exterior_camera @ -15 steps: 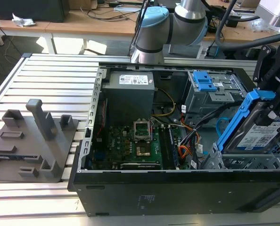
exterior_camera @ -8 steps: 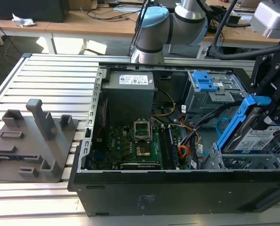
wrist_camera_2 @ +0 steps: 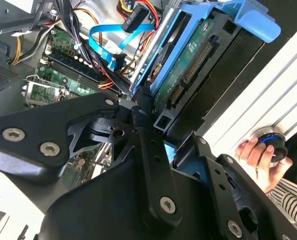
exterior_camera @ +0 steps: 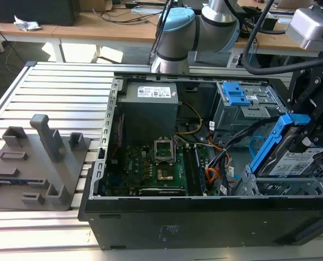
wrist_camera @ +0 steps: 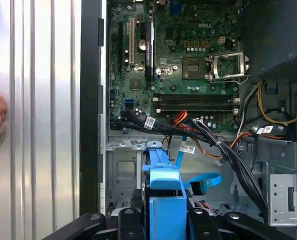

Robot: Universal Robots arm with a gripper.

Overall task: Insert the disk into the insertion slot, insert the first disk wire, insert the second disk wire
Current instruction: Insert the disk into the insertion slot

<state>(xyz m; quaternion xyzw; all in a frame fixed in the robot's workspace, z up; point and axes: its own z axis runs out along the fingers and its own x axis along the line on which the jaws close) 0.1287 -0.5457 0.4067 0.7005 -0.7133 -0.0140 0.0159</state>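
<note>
The disk (exterior_camera: 296,161), grey with a white label and a bright blue carrier, stands steeply tilted at the exterior view's right. Its lower end rests at the mouth of the insertion slot (exterior_camera: 281,186), a perforated silver cage in the case's near right corner. My gripper (exterior_camera: 309,138) is shut on the disk's raised end. The black fingers (wrist_camera_2: 147,131) clamp the blue carrier in the second wrist view, with the disk's (wrist_camera_2: 188,57) connector edge showing beyond them. In the first wrist view the carrier (wrist_camera: 164,192) sits between the gripper's (wrist_camera: 166,222) fingers. A loose blue wire (wrist_camera: 204,182) curls beside the slot.
The open computer case (exterior_camera: 150,223) lies on a slatted aluminium table (exterior_camera: 58,98). A grey cage with blue latches (exterior_camera: 236,97) sits behind the disk. Bundled cables (wrist_camera: 223,150) cross between motherboard (wrist_camera: 178,65) and slot. A person's hand (wrist_camera_2: 256,159) rests on a button. A grey fixture (exterior_camera: 36,163) stands on the exterior view's left.
</note>
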